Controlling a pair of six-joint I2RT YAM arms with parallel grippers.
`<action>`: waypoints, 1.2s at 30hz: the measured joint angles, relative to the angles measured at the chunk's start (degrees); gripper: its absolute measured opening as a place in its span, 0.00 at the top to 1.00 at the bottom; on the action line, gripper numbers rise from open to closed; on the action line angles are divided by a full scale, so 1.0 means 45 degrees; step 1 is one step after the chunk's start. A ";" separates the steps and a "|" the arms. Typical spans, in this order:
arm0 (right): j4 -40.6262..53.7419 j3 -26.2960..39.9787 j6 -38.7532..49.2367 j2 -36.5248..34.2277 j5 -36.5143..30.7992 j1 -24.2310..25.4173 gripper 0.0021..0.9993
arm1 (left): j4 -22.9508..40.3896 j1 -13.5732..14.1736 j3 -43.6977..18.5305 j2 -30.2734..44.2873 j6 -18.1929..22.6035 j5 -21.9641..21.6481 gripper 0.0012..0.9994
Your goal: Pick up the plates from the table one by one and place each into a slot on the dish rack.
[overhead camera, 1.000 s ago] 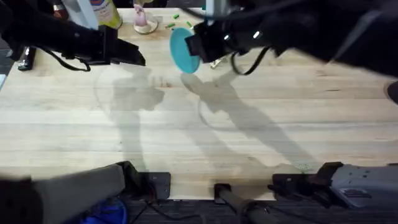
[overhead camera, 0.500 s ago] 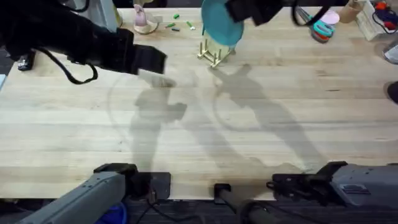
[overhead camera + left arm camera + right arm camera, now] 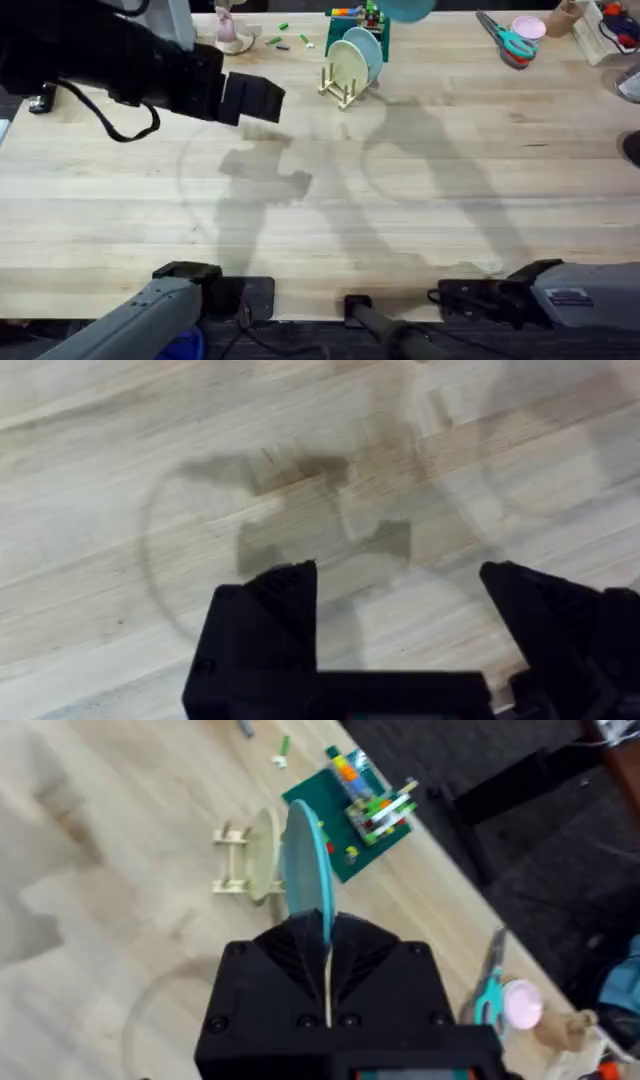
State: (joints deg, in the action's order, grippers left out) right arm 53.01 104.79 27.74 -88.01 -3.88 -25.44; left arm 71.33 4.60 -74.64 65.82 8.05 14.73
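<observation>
The dish rack (image 3: 340,90) stands at the far middle of the table (image 3: 320,220), with a pale cream plate (image 3: 346,63) and a light blue plate (image 3: 368,47) upright in its slots. A turquoise plate (image 3: 405,8) hangs above and beyond the rack at the overhead view's top edge. In the right wrist view my right gripper (image 3: 325,935) is shut on this turquoise plate (image 3: 308,860), held on edge above the rack (image 3: 238,860). My left gripper (image 3: 262,100) hovers left of the rack; the left wrist view shows it open (image 3: 400,595) over bare wood.
A green baseplate with toy bricks (image 3: 356,14) lies just behind the rack. Scissors (image 3: 508,40) and a pink dish (image 3: 530,26) sit at the far right, small items (image 3: 232,36) at the far left. The near table is bare planks.
My right gripper has carried the turquoise plate up and rightward, from left of the rack to above and beyond it. The left arm has slid a little to the right.
</observation>
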 joint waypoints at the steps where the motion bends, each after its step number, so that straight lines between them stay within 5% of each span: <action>1: -0.0013 0.0210 0.0147 -0.0146 -0.0002 0.0090 0.97 | 0.0000 0.0059 -0.0047 0.0000 0.0000 -0.0053 0.00; 12: 0.0613 0.2574 0.0818 -0.2571 0.0150 0.0613 0.97 | 0.0005 0.0118 -0.0095 0.0000 -0.0034 -0.0289 0.00; 36: 0.0570 0.2774 0.0502 -0.4274 0.0588 0.0773 0.97 | 0.0005 0.0118 -0.0095 0.0000 -0.0039 -0.0289 0.00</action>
State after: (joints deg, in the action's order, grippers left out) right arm 55.57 117.27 30.00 -107.25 -1.23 -21.96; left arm 71.35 5.13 -75.07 65.82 7.88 13.43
